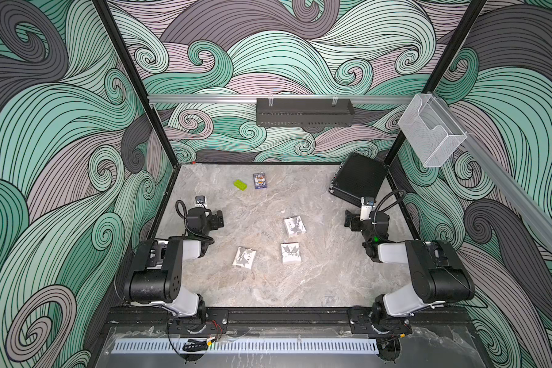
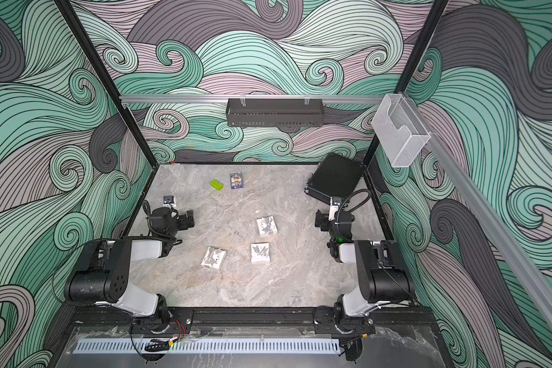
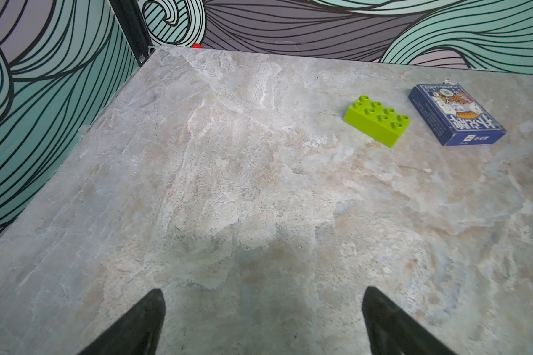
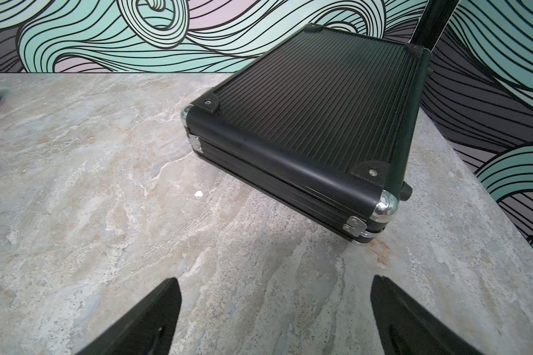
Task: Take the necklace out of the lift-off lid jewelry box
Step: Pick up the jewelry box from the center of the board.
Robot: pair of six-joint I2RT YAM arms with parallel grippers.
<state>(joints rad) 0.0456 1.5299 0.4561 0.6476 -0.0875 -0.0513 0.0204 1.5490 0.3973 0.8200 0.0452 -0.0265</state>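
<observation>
No step is judged complete. Three small white boxes (image 1: 294, 226) lie, apparently closed, at frame centre in both top views; the lift-off lid one cannot be identified, and no necklace is seen. Both arms' jaws stand open and empty, well apart from them.

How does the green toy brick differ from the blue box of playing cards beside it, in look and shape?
Colour: the green toy brick is plain lime green; the blue box of playing cards is dark blue with a printed picture. Top: the brick has round studs; the card box is flat. Shape: the brick looks shorter and thicker, the card box longer and thinner. Both lie flat on the marble table, close but apart.
</observation>
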